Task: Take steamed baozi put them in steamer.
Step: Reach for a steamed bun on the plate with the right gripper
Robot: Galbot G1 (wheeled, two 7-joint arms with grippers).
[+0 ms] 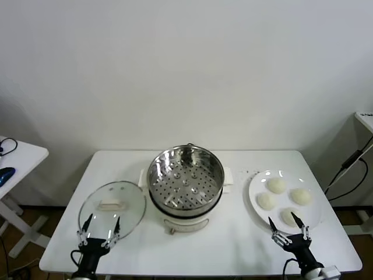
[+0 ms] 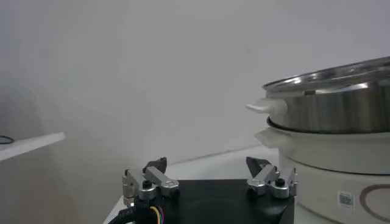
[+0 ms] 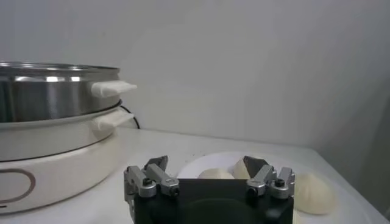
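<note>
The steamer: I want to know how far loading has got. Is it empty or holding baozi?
Empty. The steamer shows only its bare perforated tray; all four baozi sit on the plate.

4 baozi (image 1: 283,199) right of steamer (image 1: 185,178).

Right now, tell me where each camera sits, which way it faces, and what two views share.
Head view: high up, looking down at the table; left claw and right claw show open near its front edge.
Left wrist view: low behind the left claw, facing the steamer side-on.
Right wrist view: low behind the right claw, facing the baozi on the plate.
Shared: both wrist views show the steamer.
</note>
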